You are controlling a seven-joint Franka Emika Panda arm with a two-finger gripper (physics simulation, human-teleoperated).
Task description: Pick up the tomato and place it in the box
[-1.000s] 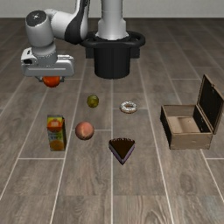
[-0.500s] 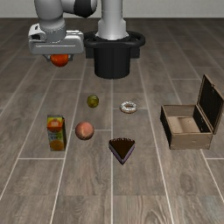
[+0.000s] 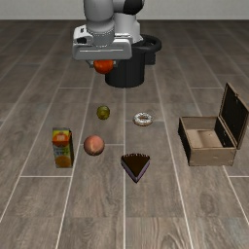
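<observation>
The wooden floor [image 3: 195, 214] spans the whole frame. My arm [image 3: 115, 15] stands at top centre, having swung in from the upper left over the last second. The open-lidded box [image 3: 206, 141] sits at the right edge, mid-height, unmoved. The tool [image 3: 103, 62], at upper centre, is clamped on the tomato [image 3: 103, 67], which hangs clear of the floor. Half a second ago it hung further left, so I judge the carry toward the box is underway, with most of the sideways travel left. A juice carton [image 3: 63, 148], cake slice [image 3: 134, 167], peach [image 3: 93, 145], ring pastry [image 3: 143, 119] and green fruit [image 3: 102, 112] lie mid-frame, all where they were.
</observation>
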